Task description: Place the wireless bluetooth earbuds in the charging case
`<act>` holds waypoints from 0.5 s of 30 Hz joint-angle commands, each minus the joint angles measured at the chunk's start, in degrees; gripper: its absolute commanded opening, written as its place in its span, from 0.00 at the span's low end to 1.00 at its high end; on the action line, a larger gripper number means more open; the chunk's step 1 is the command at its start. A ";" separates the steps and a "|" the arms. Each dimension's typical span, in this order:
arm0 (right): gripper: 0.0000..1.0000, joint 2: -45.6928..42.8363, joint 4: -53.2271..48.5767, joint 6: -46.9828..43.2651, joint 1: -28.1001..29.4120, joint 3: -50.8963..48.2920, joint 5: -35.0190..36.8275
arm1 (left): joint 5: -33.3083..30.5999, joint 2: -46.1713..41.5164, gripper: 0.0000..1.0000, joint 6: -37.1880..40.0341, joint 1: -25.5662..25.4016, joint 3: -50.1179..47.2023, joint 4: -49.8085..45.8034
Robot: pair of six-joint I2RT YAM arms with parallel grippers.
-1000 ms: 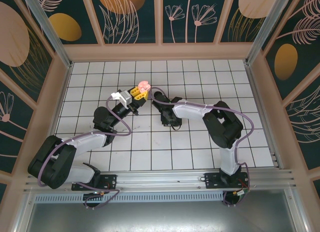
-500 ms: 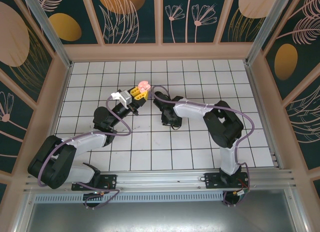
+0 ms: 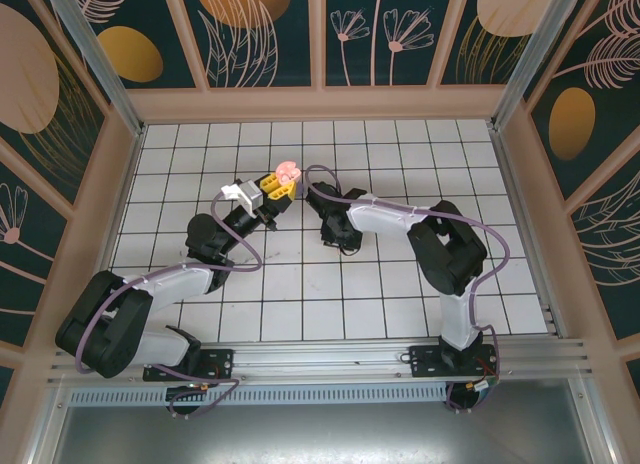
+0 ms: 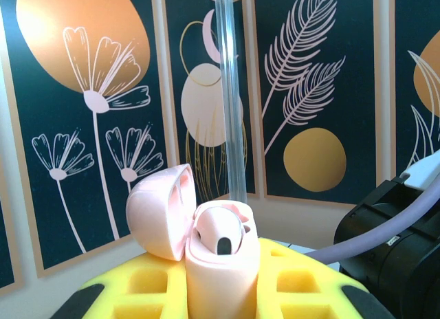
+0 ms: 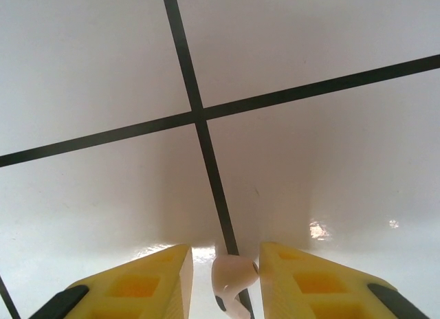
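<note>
earbud (image 5: pixel 231 278), glossy pale pink, stemmed, inside parted right claw (image 5: pixel 227 256); left claw (image 4: pixel 220 286) clamped on rounded pink charging case (image 4: pixel 223 254).

Fixed high above and behind the arm bases (image 3: pixel 440 362), the top camera looks down from afar on the whole white tiled table (image 3: pixel 400 144) and its painted walls (image 3: pixel 260 34). The left wrist camera rides high behind the left gripper (image 4: pixel 223 288), facing level across the table toward a wall, with the open pink charging case (image 4: pixel 220 257) close in the foreground; the top view shares that case and the walls. The right wrist camera points steeply down, very near the tiles, past the right gripper (image 5: pixel 227 264) and a pale earbud (image 5: pixel 230 276); it shares the black-lined tiles with the top view.
</note>
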 commanded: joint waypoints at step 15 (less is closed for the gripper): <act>0.28 2.59 -1.85 -0.43 0.73 1.32 0.18 | 0.66 0.01 0.00 -0.98 -0.34 0.12 3.41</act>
